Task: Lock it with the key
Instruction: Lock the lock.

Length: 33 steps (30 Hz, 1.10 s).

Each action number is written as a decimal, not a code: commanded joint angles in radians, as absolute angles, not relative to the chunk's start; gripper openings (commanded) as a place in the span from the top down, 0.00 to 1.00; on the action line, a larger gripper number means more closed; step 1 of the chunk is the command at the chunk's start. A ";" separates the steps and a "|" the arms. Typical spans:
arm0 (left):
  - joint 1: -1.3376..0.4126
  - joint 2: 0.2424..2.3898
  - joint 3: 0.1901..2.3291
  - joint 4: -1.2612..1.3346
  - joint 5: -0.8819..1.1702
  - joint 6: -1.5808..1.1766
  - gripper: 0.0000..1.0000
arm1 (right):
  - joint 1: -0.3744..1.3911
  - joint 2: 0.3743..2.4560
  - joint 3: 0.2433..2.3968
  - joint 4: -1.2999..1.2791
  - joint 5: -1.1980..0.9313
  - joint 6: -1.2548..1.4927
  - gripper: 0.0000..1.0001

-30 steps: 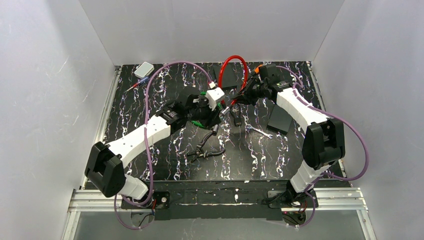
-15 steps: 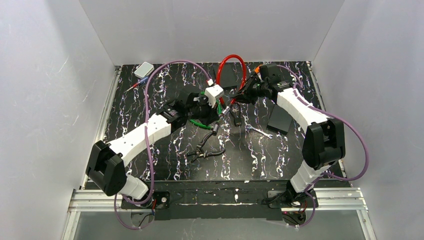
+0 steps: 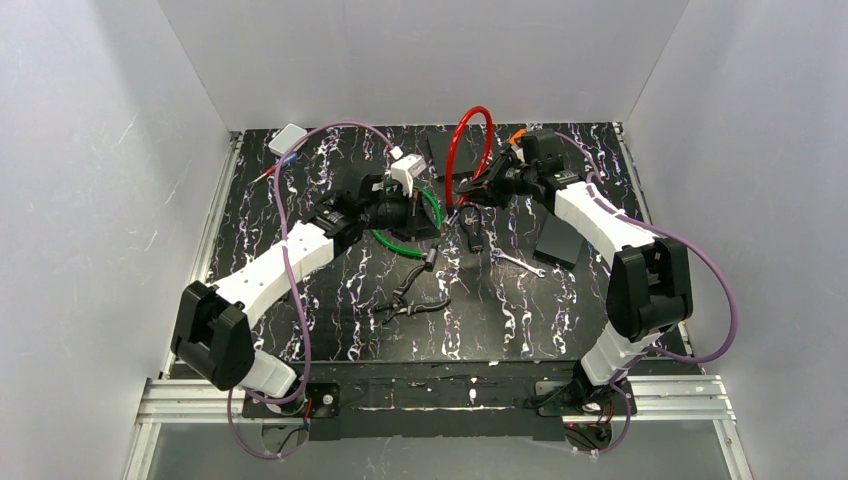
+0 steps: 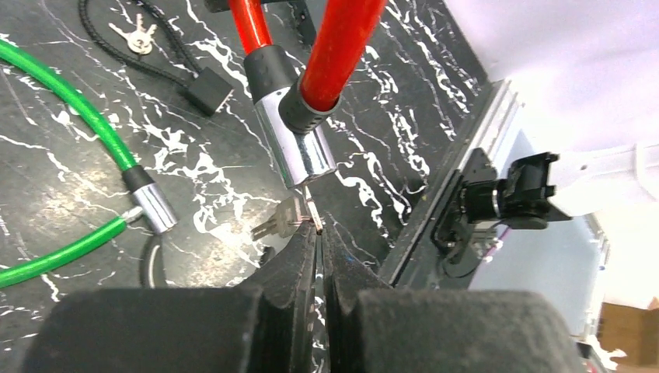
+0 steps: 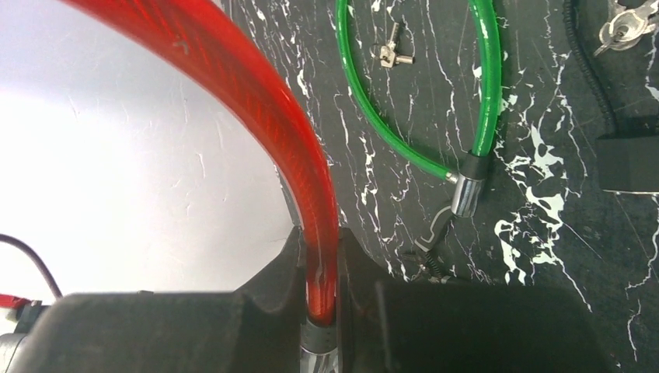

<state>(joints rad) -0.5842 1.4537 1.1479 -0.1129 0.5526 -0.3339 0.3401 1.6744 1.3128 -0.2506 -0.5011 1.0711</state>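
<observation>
The red cable lock point(image 3: 470, 140) stands as an upright loop at the back middle. My right gripper point(image 3: 480, 190) point(image 5: 320, 303) is shut on the red cable point(image 5: 256, 93) just above its black collar. In the left wrist view the lock's chrome barrel point(image 4: 299, 151) hangs end down, with the key point(image 4: 313, 208) sticking out of its bottom. My left gripper point(image 4: 319, 228) point(image 3: 437, 213) is shut, its tips pinching the head of that key. A spare key point(image 4: 278, 221) dangles beside it on the ring.
A green cable lock point(image 3: 428, 212) point(image 4: 70, 101) point(image 5: 482, 78) lies under the left wrist, with small keys point(image 5: 392, 53) inside its loop. A black lock point(image 3: 475, 238) point(image 4: 210, 89), pliers point(image 3: 410, 300), a wrench point(image 3: 518, 263), black plates point(image 3: 560, 240) and a white box point(image 3: 290, 138) lie around.
My left gripper has shut on the key while the left hand tilted, its tips staying almost in place. The red loop now stands narrower and more upright. The right arm barely moved.
</observation>
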 commanded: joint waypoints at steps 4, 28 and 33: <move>-0.545 1.479 1.097 -0.037 0.677 -0.572 1.00 | 0.341 1.607 1.331 -0.144 -0.563 1.095 0.99; -0.502 1.331 0.992 0.122 0.691 -0.585 0.28 | 0.341 1.604 1.343 -0.224 -0.507 1.035 0.99; -0.500 1.339 1.058 0.139 0.661 -0.519 0.27 | 0.342 1.604 1.346 -0.250 -0.489 1.020 0.99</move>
<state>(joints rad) -0.5056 1.3650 0.9948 0.1014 0.6929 -0.6104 0.3405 1.6686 1.3125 -0.2527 -0.4940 1.0406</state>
